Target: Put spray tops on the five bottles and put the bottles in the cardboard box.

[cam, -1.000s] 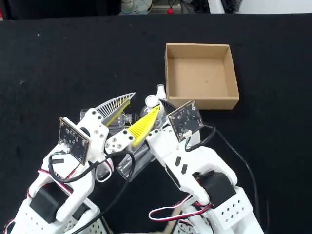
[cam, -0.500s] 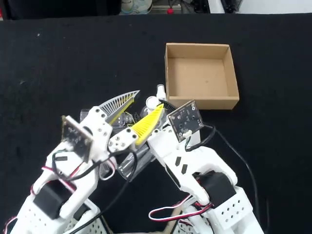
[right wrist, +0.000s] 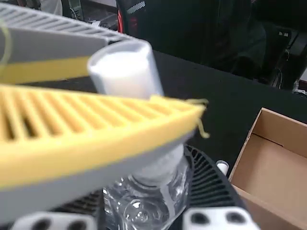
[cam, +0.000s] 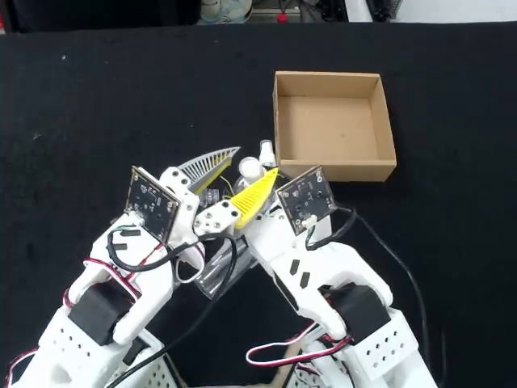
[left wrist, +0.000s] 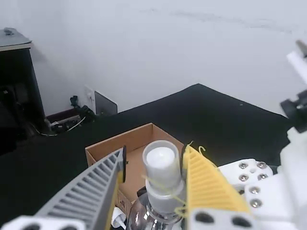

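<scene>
On the black table (cam: 121,97) the left arm (cam: 121,275) enters from 7 o'clock, and the left gripper (left wrist: 156,153) stands with its jaws apart astride a white spray top (cam: 250,168): the yellow finger (left wrist: 204,184) lies against the top, while the grey finger (left wrist: 91,191) stands just clear of it. The top sits on the neck of 1 clear bottle (right wrist: 144,203); whether it is fully seated cannot be told. The right arm (cam: 323,275) enters from 5 o'clock, and the right gripper (right wrist: 144,194) has its black jaws closed on the bottle's shoulder, holding it upright. At 1 o'clock from the bottle, the cardboard box (cam: 333,170) lies open with no bottle inside, and a small white cap (cam: 265,148) stands just beside its left wall. The bottle looks thin-walled, light and slick, so a hard squeeze would likely dent it. The shoulder and neck should be its stiffest hold. The spray top appears rigid and small, and is best pinched by its sides and pressed straight down.
</scene>
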You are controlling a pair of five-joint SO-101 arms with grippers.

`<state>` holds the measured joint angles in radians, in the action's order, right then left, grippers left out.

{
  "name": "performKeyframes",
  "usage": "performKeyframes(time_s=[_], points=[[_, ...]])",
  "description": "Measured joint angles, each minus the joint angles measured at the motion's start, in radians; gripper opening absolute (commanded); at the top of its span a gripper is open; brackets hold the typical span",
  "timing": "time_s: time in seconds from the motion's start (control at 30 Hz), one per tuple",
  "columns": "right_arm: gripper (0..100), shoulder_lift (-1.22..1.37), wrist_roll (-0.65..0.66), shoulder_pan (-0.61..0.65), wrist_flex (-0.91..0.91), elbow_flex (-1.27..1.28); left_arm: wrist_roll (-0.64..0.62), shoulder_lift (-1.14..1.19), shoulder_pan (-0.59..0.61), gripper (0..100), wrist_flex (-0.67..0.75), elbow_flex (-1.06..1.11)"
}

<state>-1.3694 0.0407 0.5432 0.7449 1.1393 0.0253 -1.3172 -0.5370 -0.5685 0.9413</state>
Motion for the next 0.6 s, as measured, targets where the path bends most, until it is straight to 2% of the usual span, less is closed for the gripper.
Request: performKeyframes(time_s=[0.6], points=[[8.5, 0.002, 0.002, 0.002, 0.000, 0.015, 0.000, 0.003, 0.051, 19, 0.000, 0.000]])
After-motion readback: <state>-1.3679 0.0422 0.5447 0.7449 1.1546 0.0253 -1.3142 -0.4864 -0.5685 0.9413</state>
